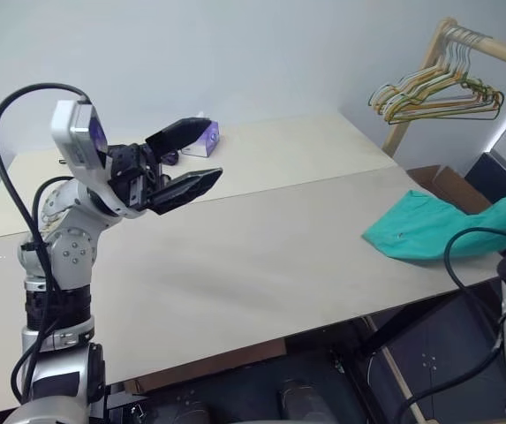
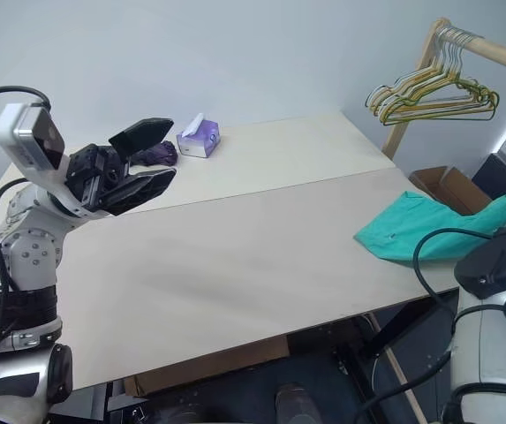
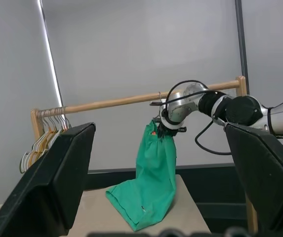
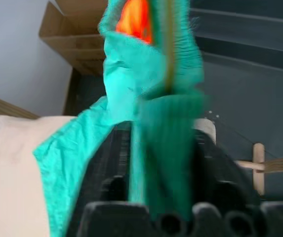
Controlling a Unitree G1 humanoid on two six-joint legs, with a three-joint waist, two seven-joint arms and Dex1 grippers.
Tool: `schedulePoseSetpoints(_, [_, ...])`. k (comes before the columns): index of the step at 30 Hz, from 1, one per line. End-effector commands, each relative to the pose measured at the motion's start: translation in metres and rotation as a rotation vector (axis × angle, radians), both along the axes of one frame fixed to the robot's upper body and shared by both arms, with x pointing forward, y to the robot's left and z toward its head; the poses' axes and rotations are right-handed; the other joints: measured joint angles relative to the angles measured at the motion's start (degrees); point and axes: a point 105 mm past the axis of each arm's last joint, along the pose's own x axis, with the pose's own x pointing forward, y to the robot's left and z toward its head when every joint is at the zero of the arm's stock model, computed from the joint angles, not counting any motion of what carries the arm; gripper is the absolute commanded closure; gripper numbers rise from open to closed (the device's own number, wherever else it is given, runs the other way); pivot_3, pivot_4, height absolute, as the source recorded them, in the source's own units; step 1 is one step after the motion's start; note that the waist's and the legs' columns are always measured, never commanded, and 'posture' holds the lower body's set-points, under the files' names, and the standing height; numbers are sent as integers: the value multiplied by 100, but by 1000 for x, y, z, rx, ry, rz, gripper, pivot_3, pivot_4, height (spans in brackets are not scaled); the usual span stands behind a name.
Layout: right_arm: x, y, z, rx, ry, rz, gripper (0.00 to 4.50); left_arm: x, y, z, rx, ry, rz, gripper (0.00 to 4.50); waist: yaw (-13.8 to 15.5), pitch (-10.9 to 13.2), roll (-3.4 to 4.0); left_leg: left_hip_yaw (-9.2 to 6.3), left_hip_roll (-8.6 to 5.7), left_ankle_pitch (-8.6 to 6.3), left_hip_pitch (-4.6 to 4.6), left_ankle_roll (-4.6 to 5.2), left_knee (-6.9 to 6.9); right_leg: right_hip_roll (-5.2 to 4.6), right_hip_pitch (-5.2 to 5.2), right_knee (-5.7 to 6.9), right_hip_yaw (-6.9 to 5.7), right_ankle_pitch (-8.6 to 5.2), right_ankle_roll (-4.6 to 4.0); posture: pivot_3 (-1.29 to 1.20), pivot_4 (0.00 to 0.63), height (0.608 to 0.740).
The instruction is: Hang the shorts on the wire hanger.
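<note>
The teal-green shorts [image 1: 429, 225] hang from their waistband at the table's right end, lower part spread on the tabletop. My right gripper [image 3: 163, 129] is at the top of the shorts [image 3: 153, 192], just under the wooden rail [image 3: 111, 102]. In the right wrist view the waistband [image 4: 126, 98] lies in the gripper, its orange tag [image 4: 137, 19] beyond the fingertips, and a thin olive wire of the wire hanger [image 4: 170, 54] runs down through the cloth. My left gripper [image 1: 215, 150] is open and empty, raised above the table's left side, pointing toward the shorts.
A bunch of multicoloured hangers [image 1: 438, 93] hangs on the wooden rack [image 1: 491, 44] at the back right. A tissue box [image 2: 198, 137] and a dark purple item [image 2: 155, 155] sit at the table's [image 1: 261, 265] far edge. A cardboard box [image 1: 447, 185] stands on the floor behind the shorts.
</note>
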Motion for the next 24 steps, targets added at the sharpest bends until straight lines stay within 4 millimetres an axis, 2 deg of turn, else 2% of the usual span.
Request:
schedulePoseSetpoints(1, [-7, -8, 22, -114, -6, -43, 1374, -7, 1, 14, -39, -60, -20, 0, 1, 0, 0, -1, 0, 0, 0, 0, 0, 1, 0, 0, -1, 0, 0, -91, 0, 740])
schedulePoseSetpoints(5, [-18, -14, 40, -192, -33, -127, 31, -8, 3, 18, -60, -63, -28, 0, 15, 0, 1, -1, 0, 0, -2, 0, 0, 0, 0, -1, -1, 0, 0, -92, 0, 740])
schedulePoseSetpoints(9, [-24, -10, 63, -310, -26, -162, 31, -7, 3, 17, -52, -60, -24, 0, 15, 0, 2, -2, 0, 0, -2, 0, 0, 0, -1, 0, -1, 0, 1, -92, 0, 740])
schedulePoseSetpoints(15, [-11, 21, 112, -629, -29, -96, 31, -2, 3, 10, -23, -38, 19, 0, -19, -4, 12, 0, 2, 0, 6, 0, 0, 4, -1, 8, 4, 0, 0, -82, 0, 740])
schedulePoseSetpoints(17, [1, 41, 129, -760, -50, -18, 31, 4, 4, 5, -5, -18, 63, 0, -8, -4, 13, -2, 2, 0, 5, 0, 0, 5, -2, 7, 3, 0, 1, -78, 0, 740])
schedulePoseSetpoints(20, [13, 64, 144, -909, -76, 52, 31, 12, 5, -8, 54, 11, 128, 0, -1, -4, 13, -1, 2, 0, 3, 0, 0, 4, -2, 5, 3, 0, 1, -68, 0, 740])
schedulePoseSetpoints(21, [17, 73, 147, -964, -83, 84, 31, 14, 6, -13, 70, 20, 150, 0, 6, -4, 13, -2, 2, 0, 2, 0, 0, 4, -2, 5, 2, 0, 1, -68, 0, 740])
schedulePoseSetpoints(24, [38, 107, 146, -1040, -217, 336, 31, 17, 12, -23, 100, 49, 222, 0, 31, -4, 12, -5, 3, 0, 0, 0, 0, 4, -3, 3, -1, 0, 2, -35, 0, 740])
